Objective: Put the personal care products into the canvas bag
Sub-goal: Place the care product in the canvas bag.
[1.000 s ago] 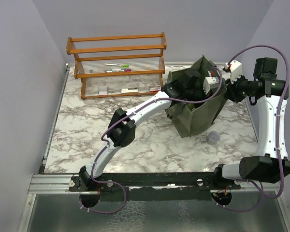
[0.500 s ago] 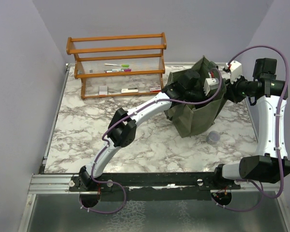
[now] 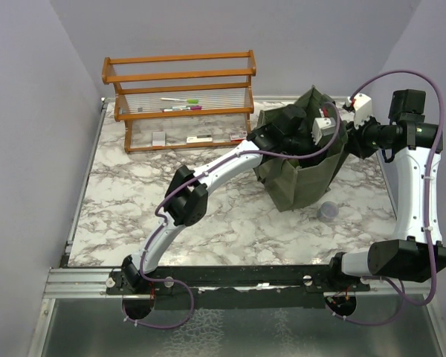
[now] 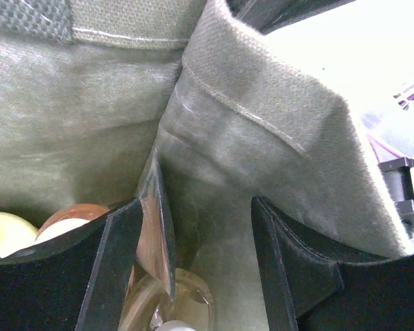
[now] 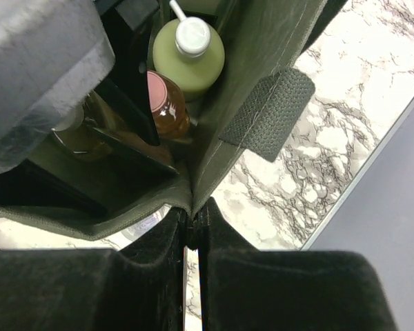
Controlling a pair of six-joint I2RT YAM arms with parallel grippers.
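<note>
Right pincer (image 5: 192, 215) clenched on coarse canvas bag (image 5: 255, 69) rim, left pincer (image 4: 194, 207) released inside, glossy amber bottle (image 5: 167, 103)

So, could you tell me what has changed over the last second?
Very little: the left claw opened inside the bag. The right claw stays clamped on the bag's rim; the bag, jar and rack have not moved.

Marble tbl (image 3: 134, 193) w/ orange rack (image 3: 180, 112), canvas bag (image 3: 305, 182), sm lavender jar (image 3: 328, 211).
</note>
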